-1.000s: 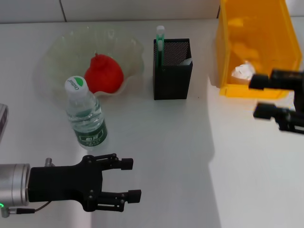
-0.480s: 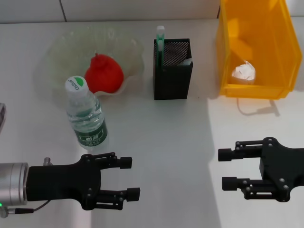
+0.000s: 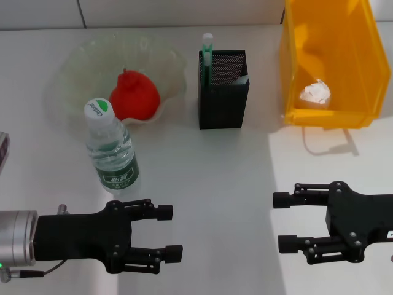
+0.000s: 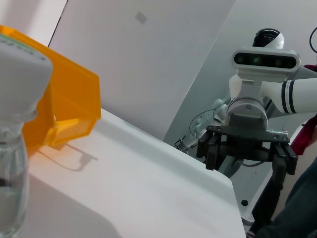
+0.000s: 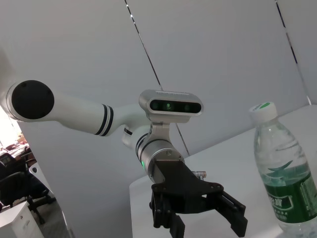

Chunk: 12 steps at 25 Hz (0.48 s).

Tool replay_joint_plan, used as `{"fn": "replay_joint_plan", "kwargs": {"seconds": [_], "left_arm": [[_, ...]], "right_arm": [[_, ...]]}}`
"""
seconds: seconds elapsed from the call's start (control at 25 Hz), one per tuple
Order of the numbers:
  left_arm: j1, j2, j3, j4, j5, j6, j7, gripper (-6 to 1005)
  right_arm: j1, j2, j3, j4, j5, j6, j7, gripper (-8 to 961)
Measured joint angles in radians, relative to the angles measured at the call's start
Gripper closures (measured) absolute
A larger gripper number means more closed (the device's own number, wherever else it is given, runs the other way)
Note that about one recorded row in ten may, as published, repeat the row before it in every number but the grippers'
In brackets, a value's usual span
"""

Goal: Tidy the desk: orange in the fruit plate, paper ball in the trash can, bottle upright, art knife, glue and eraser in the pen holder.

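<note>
I see the water bottle (image 3: pixel 112 147) standing upright on the tabletop (image 3: pixel 202 184) just beyond my left gripper (image 3: pixel 166 232), nearer than the right gripper (image 3: pixel 284 222), both jaws released and empty.

Count, head view: 1 bottle (image 3: pixel 112 147), upright. 1 clear fruit plate (image 3: pixel 80 74) w/ 1 red-orange fruit (image 3: pixel 134 95) in it. 1 black mesh pen holder (image 3: pixel 223 89) w/ 1 green-white item (image 3: pixel 207 56) sticking out; other contents can't tell. 1 yellow trash can (image 3: pixel 328 58) w/ 1 paper ball (image 3: pixel 315 93) inside. 2 grippers: left gripper (image 3: pixel 167 231), right gripper (image 3: pixel 284 222), 2 fingers each.
</note>
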Motion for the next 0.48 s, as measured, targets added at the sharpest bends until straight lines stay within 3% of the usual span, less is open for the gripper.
{"fn": "replay_joint_plan", "kwargs": {"seconds": [0.48], "left_arm": [[-0.002,-0.001,0.0,0.011,-0.004,0.024,-0.011,140]], "right_arm": [[0.016,0.002,0.009,0.024,-0.005,0.009,0.001,212]]}}
